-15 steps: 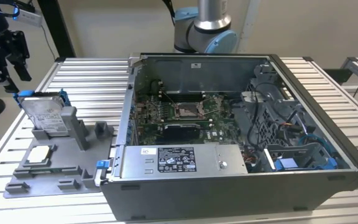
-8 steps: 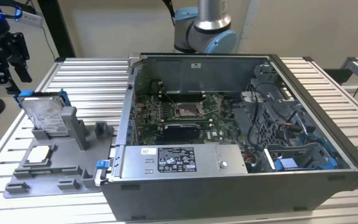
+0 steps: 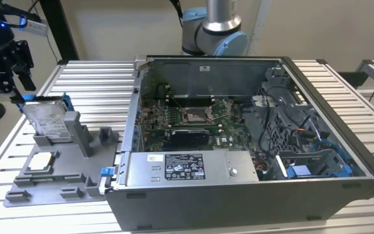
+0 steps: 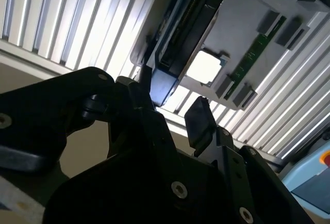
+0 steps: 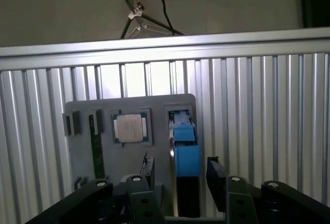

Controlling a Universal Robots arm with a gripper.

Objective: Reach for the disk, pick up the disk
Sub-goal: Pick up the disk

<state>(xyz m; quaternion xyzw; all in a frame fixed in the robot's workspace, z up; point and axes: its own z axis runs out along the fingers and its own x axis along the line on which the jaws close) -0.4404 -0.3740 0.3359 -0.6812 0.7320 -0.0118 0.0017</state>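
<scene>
The black gripper [image 5: 180,163] is closest, fingers spread wide, with the disk [image 5: 184,141] in the gap, not pinched. The disk stands in a slot of the grey tray [image 3: 50,185], beside the open computer [image 3: 252,204]. If one finger touches first, the disk could tip or jam. Its long side runs up and down, thin top edge toward the gripper.

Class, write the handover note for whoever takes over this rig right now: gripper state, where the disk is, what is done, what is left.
Gripper: open, one finger on each side of the disk, not clamped on it.
Disk: upright in its slot in the grey holder, beside the open computer case.
Done: the reach has brought the gripper to the disk.
Left: disk not yet gripped or lifted.
</scene>
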